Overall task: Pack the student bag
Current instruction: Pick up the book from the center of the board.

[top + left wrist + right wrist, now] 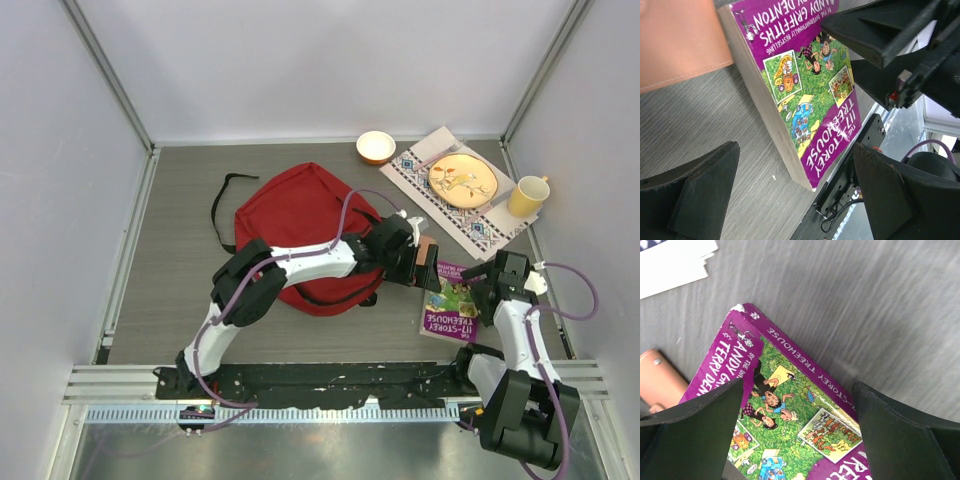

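Note:
The student bag (290,215), red with black straps, lies flat on the table, and my left arm stretches across its near right part. A purple and green book (452,302) lies on the table to the right of the bag. My left gripper (428,268) hangs open just above the book's (800,90) left edge, holding nothing. My right gripper (480,278) is open over the book's (790,425) far right part, jaws wide and empty. A salmon-pink case (428,247) lies between the bag and the book.
A patterned placemat (480,225) at the back right carries an orange plate (461,180). A small bowl (375,146) and a yellow mug (527,196) stand beside it. The two grippers are close together over the book. The rail (330,378) runs along the near edge.

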Tool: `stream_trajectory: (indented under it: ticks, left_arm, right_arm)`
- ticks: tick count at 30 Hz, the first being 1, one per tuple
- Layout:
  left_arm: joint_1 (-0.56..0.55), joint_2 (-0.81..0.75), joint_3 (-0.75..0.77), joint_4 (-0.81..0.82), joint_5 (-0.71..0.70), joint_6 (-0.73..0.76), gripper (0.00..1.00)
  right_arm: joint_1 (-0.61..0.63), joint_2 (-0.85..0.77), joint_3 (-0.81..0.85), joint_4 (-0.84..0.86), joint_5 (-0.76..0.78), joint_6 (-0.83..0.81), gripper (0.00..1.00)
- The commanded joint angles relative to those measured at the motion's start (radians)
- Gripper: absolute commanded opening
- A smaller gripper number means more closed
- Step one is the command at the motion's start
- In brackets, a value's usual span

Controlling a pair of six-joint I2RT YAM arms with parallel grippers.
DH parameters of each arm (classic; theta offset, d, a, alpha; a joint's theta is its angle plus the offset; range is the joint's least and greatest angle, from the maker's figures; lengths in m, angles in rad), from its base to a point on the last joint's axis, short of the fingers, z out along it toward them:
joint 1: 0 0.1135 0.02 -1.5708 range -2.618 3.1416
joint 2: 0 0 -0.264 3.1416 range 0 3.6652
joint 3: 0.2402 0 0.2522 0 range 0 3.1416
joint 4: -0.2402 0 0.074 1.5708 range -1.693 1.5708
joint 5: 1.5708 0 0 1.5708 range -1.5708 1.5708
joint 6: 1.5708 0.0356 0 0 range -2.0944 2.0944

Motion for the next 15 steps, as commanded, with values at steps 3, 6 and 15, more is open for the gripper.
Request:
stream_trajectory:
  ticks: [3,6,15]
  left_arm:
    - [-0.008,0.046,0.041,0.044,0.059,-0.046,0.99]
    - [-0.010,0.066,0.042,0.058,0.078,-0.056,0.97]
    - [-0.025,0.132,0.117,0.113,0.142,-0.109,0.75]
  right_arm:
    - [0.008,-0.013,-0.082,0.038,-0.243,0.008,0.94]
    - [0.012,-0.024,-0.084,0.036,-0.260,0.005,0.94]
    - [0.015,-0.028,-0.077,0.032,-0.272,-0.005,0.93]
